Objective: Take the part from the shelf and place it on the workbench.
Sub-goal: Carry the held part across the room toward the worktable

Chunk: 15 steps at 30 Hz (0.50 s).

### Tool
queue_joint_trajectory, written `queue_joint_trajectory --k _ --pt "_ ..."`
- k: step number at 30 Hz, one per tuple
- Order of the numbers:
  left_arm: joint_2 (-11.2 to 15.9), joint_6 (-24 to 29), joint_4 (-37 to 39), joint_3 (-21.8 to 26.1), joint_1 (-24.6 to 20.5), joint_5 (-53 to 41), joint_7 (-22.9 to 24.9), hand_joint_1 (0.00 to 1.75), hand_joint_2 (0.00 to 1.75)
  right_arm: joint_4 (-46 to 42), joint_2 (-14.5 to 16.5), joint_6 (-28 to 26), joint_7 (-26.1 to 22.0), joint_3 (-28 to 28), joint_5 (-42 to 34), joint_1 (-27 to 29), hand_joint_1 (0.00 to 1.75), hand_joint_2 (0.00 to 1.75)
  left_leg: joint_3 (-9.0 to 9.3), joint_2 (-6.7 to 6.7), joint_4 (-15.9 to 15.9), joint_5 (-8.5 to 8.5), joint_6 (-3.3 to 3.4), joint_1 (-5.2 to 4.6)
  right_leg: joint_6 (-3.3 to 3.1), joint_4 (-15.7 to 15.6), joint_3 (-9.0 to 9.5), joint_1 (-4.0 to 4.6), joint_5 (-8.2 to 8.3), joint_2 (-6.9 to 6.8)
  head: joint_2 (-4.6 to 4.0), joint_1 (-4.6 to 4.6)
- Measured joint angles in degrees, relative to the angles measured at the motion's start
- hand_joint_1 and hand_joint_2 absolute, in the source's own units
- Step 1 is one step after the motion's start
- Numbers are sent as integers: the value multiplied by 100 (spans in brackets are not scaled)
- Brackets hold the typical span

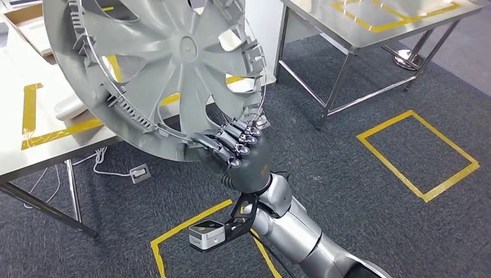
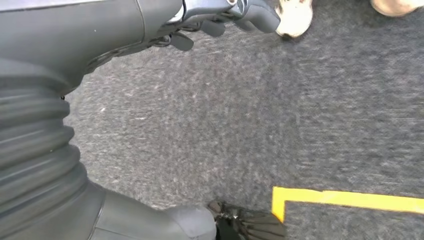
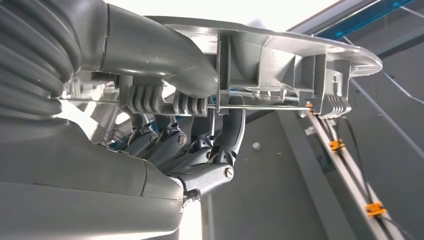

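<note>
Clearly the main risk is the hold itself. In the head view, the right robot hand (image 1: 240, 153) sits at the middle of the frame with its fingers (image 1: 231, 139) curled over the lower rim of the wheel cover (image 1: 156, 63), which fills the upper left of the frame, tilted and raised above the white desk (image 1: 23, 139) at the left edge. Only one spot on the rim is held, so the wide disc could swing or twist out of the hold if the arm moves sharply, and its far edge could strike the desk before it is level. A second, steel desk (image 1: 324, 17) stands at the upper right; yellow tape (image 1: 417, 153) marks the carpet at right.

Next, the left wrist view looks down at grey carpet (image 2: 250, 110), with yellow tape (image 2: 350, 200) at the lower right. The left robot hand (image 2: 240, 222) fills the left side, with its fingers along the top edge and its thumb at the bottom; it is open. It gives the cover no support.

Last, the right wrist view shows the thumb (image 3: 165, 55) pressing one face of the rim (image 3: 300, 55) and fingers (image 3: 170, 145) hooked behind it near a thin wire ring (image 3: 260, 106). A finger catching on that ring could hinder a clean release.
</note>
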Motion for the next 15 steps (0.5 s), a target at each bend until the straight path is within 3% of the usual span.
queue_joint_trajectory --k 3,4,5,7,9,13,15 --pt "-1 -1 -2 1 -8 6 -11 0 175 10 1 4 -14 -5 8 0 175 175 87 0 -7 -83 42 3 51 1082 -673 -17 -307 -8 0 28" --pt "-1 -1 -2 2 -2 9 -15 0 175 14 1 5 -19 -5 11 4 175 175 129 -2 -6 -120 40 2 53 1250 -833 -19 -259 -8 0 29" --pt "-1 -1 -2 2 4 12 -16 0 175 17 1 7 -23 -5 13 4 175 175 179 -7 -6 -158 32 2 49 1224 -896 -20 -110 -9 0 30" --pt "-5 -1 -2 3 7 13 -21 0 175 20 1 14 -38 -6 14 -3 175 175 299 -20 -6 -249 3 4 22 552 -702 -19 423 -15 0 32" --pt "-8 -1 -2 3 -5 11 -24 0 175 20 3 30 -58 -10 24 -19 175 175 358 -29 -1 -326 -51 -13 -29 -100 -437 5 706 -20 0 15" --pt "-7 -1 -3 3 -15 -2 -5 0 175 14 12 62 -71 -26 54 -30 175 175 403 -23 -24 -389 -180 -19 -152 -311 -315 22 623 0 0 3" --pt "-9 0 -4 4 -21 -7 1 0 175 11 21 80 -69 -41 51 -35 175 175 313 -7 231 -524 -240 -15 -227 -362 -212 -2 585 -11 0 -19"
